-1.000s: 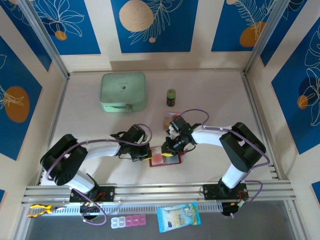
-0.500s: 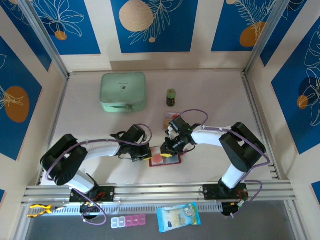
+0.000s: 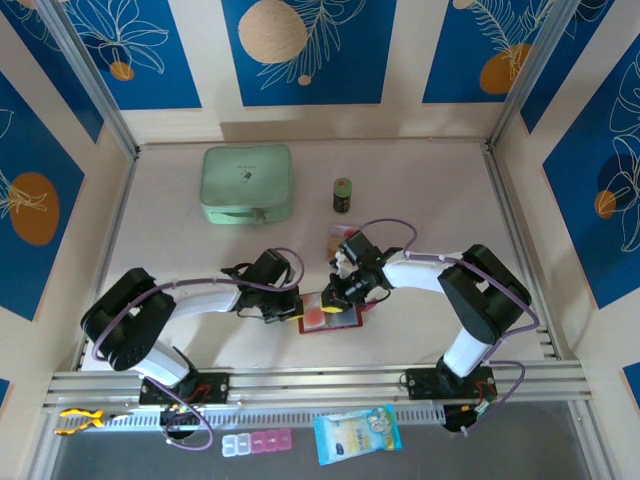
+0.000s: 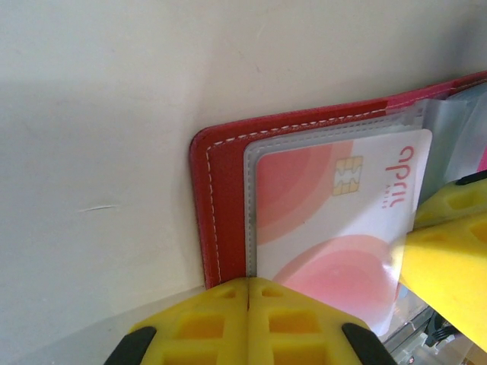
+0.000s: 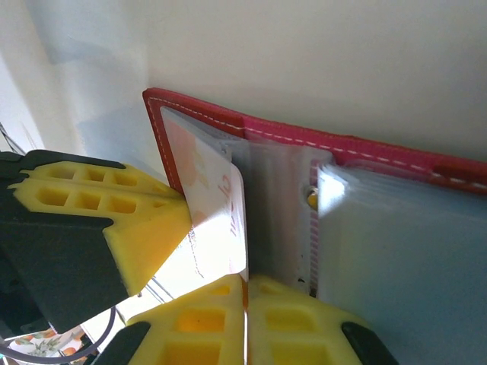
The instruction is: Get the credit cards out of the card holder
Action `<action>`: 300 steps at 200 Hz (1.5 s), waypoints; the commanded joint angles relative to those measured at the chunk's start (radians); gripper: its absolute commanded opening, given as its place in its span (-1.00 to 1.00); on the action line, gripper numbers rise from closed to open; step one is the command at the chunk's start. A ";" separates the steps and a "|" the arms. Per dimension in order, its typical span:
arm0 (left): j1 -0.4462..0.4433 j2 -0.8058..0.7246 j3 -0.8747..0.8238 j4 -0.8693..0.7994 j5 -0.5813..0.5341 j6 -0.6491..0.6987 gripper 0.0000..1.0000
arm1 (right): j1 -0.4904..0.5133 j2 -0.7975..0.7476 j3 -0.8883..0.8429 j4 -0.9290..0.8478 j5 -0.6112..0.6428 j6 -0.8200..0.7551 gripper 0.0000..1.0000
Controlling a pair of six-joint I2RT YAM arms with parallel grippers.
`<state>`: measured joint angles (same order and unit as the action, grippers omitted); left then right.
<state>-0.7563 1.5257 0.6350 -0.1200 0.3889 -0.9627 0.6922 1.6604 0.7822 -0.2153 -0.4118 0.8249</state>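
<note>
The dark-red card holder lies open on the table between my two grippers. In the left wrist view its stitched red cover frames a clear sleeve with a whitish-pink chip credit card. My left gripper is shut on the holder's left edge, beside that sleeve. My right gripper is shut on the edge of the same credit card, which stands partly out of its sleeve. A stack of clear sleeves lies to the right. In the top view the left gripper and right gripper meet over the holder.
A mint-green zip case sits at the back left and a small dark bottle at the back middle. A small tray with something yellowish lies just behind my right wrist. A pill box and a blue packet lie below the front rail.
My right gripper's fingers have closed a little further onto the card's edge. Both arms and the holder have stayed in place.
</note>
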 commanded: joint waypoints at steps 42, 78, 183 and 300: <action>0.007 0.025 -0.001 -0.064 -0.024 0.010 -0.97 | -0.026 -0.049 -0.030 -0.040 0.009 -0.020 -0.89; 0.008 0.024 -0.001 -0.065 -0.024 0.010 -0.96 | -0.052 -0.075 -0.044 -0.060 0.013 -0.039 -0.90; 0.007 0.022 0.005 -0.061 -0.021 0.014 -0.97 | -0.070 -0.177 0.019 -0.284 0.140 -0.137 -0.94; 0.007 0.016 0.003 -0.030 -0.010 0.023 -0.93 | 0.018 -0.129 0.140 -0.436 0.295 -0.192 -0.95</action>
<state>-0.7563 1.5265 0.6365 -0.1200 0.3908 -0.9596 0.6895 1.5085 0.8913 -0.5938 -0.1532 0.6529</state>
